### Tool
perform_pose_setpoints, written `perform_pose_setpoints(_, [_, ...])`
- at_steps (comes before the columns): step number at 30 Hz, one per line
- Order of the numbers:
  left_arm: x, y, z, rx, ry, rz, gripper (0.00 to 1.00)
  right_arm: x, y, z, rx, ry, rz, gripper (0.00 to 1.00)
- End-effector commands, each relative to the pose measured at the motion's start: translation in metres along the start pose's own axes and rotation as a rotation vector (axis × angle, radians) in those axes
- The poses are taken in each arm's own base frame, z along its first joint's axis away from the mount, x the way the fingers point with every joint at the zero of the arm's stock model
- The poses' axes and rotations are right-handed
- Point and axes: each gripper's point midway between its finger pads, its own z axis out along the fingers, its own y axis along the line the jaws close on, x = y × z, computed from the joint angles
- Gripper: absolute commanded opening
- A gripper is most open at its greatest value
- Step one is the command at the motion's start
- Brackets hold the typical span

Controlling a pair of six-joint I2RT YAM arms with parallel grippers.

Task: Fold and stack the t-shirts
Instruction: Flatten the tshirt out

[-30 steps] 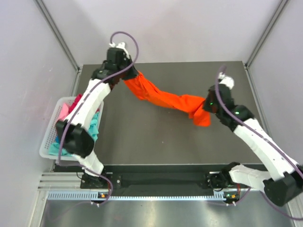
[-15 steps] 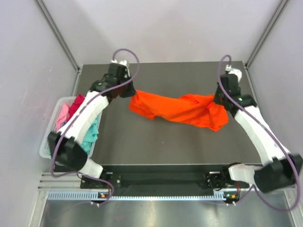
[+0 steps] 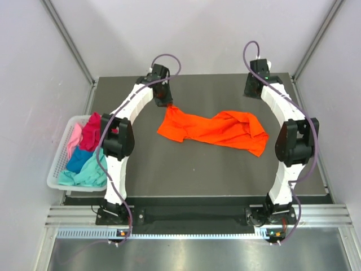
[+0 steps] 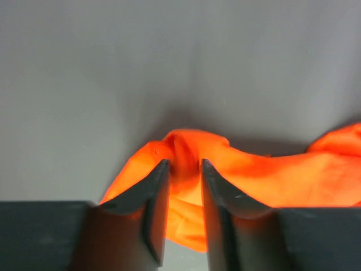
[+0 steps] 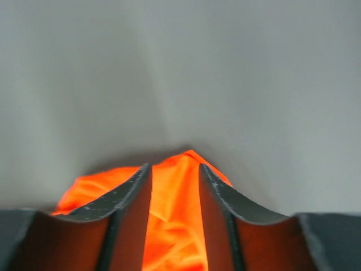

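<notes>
Bench [image 3: 225,169]: dark grey; orange t-shirt [image 3: 211,129] lies crumpled, approx. centre.
L end effector [image 4: 185,165]: jaws part-open, astride shirt's corner.
R end effector [image 5: 175,166]: jaws part-open, nothing held; shirt just beyond tips.

**Materials and finishes.**
- Orange shirt [image 3: 211,129]: soft matt cloth, creased and rumpled, with no sheen.
- Pink shirt [image 3: 74,135], magenta shirt [image 3: 92,132], teal shirt [image 3: 87,174]: the same matt cloth, crumpled.
- Basket [image 3: 54,169]: white plastic lattice, smooth, faintly glossy.
- Tabletop [image 3: 186,169]: dark grey, matt, smooth and even.
- Arms [image 3: 131,106]: smooth white shells with a slight gloss, apparently plastic; black matt joints.
- Cables [image 3: 169,59]: smooth purple sheath.
- Fingers [image 4: 157,203] of the left end effector [image 4: 184,162] and right end effector [image 5: 175,165]: dark, matt, smooth-faced; material cannot be told.
- Rail [image 3: 186,232]: pale slotted metal, over a brushed metal plate [image 3: 186,254].
- Walls [image 3: 197,34]: pale, matt, smooth panels.
</notes>
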Motion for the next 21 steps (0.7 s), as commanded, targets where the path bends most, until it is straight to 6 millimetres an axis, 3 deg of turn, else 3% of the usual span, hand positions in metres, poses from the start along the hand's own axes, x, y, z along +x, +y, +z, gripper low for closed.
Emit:
perform_pose_setpoints(1, [-0.029,0.006,-0.044,-0.071,-0.091,-0.012,0.39,-0.017,-0.025,-0.046,0.096,-0.032,0.091,0.4])
perform_pose_setpoints(2, [-0.012,0.019,-0.041,-0.11,-0.061,-0.001,0.41,-0.009,-0.031,-0.052,0.121,-0.017,0.115,0.42])
perform_pose_setpoints(3, [-0.02,0.017,-0.063,-0.091,-0.124,0.0,0.43,0.02,-0.038,-0.052,0.144,0.047,0.12,0.43])
perform_pose_setpoints(4, [-0.016,0.016,-0.07,-0.073,-0.139,0.002,0.46,0.022,-0.04,-0.069,0.137,0.031,0.199,0.44])
perform_pose_setpoints(5, [0.005,0.026,-0.078,-0.069,-0.125,0.01,0.47,0.032,-0.044,-0.075,0.144,0.044,0.238,0.44])
perform_pose_setpoints(6, [0.005,0.022,-0.08,-0.032,-0.16,0.009,0.47,0.06,-0.047,-0.076,0.15,0.103,0.261,0.43])
perform_pose_setpoints(7, [0.016,0.02,-0.081,0.013,-0.144,0.008,0.47,0.063,-0.045,-0.09,0.128,0.09,0.343,0.43])
perform_pose_setpoints(8, [0.042,0.031,-0.072,0.006,-0.094,0.005,0.47,0.074,-0.044,-0.094,0.115,0.108,0.378,0.43])
perform_pose_setpoints(9, [0.045,0.03,-0.079,0.026,-0.109,-0.002,0.47,0.103,-0.047,-0.092,0.12,0.167,0.396,0.43])
perform_pose_setpoints(11, [0.062,0.045,-0.072,0.007,-0.077,-0.032,0.47,0.112,-0.029,-0.105,-0.004,0.165,0.48,0.42])
perform_pose_setpoints(12, [0.07,0.044,-0.07,0.034,-0.045,-0.045,0.47,0.137,-0.028,-0.102,-0.019,0.214,0.495,0.42])
perform_pose_setpoints(13, [0.068,0.052,-0.066,0.037,-0.043,-0.075,0.47,0.134,-0.026,-0.107,-0.05,0.176,0.54,0.42])
perform_pose_setpoints(14, [0.079,0.054,-0.058,0.055,-0.002,-0.107,0.46,0.138,-0.026,-0.106,-0.054,0.17,0.556,0.42])
perform_pose_setpoints(15, [0.079,0.061,-0.055,0.06,0.009,-0.137,0.46,0.154,-0.031,-0.102,-0.032,0.187,0.561,0.42])
perform_pose_setpoints(21, [0.082,0.072,-0.022,0.013,0.043,-0.208,0.44,0.18,-0.033,-0.094,-0.038,0.222,0.556,0.41])
